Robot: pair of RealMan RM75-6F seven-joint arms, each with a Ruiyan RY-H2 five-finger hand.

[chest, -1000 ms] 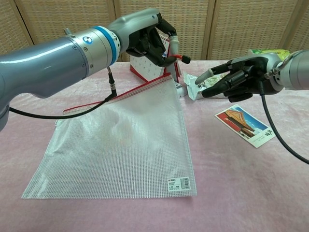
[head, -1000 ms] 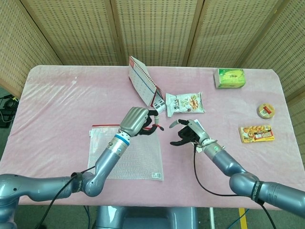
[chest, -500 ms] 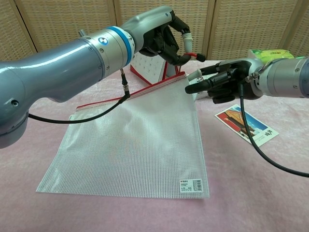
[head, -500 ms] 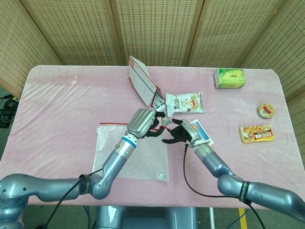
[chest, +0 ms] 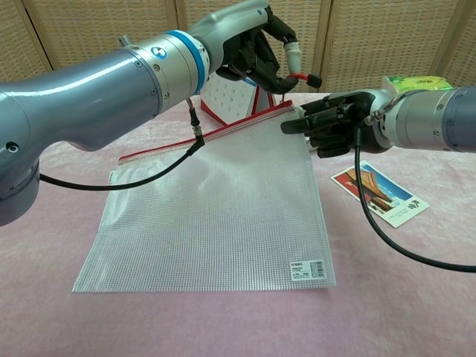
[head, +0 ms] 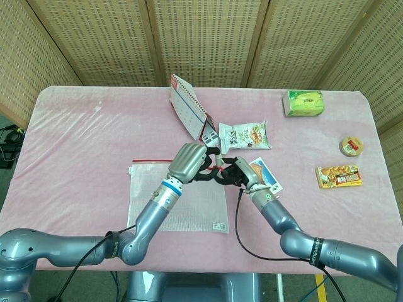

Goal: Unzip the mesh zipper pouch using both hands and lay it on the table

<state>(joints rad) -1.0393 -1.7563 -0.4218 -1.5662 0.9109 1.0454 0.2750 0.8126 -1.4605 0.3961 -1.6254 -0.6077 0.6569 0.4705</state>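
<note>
Chest view shows the mesh zipper pouch (chest: 216, 208) mostly flat on the table (chest: 416, 297), with only its red-zipper corner lifted. The left hand (chest: 256, 48) is curled above that corner, pinching what looks like the red pull cord. The right hand (chest: 331, 123) sits right at the same corner, fingers closed toward the pouch edge, but I can't tell if it actually has fabric.

My guess at what goes wrong: if the right hand isn't really gripping, the whole pouch just slides along with the pull instead of unzipping. The postcard (chest: 379, 193) just right of the pouch could get dragged too. The cord could also slip out of the pinch.
</note>
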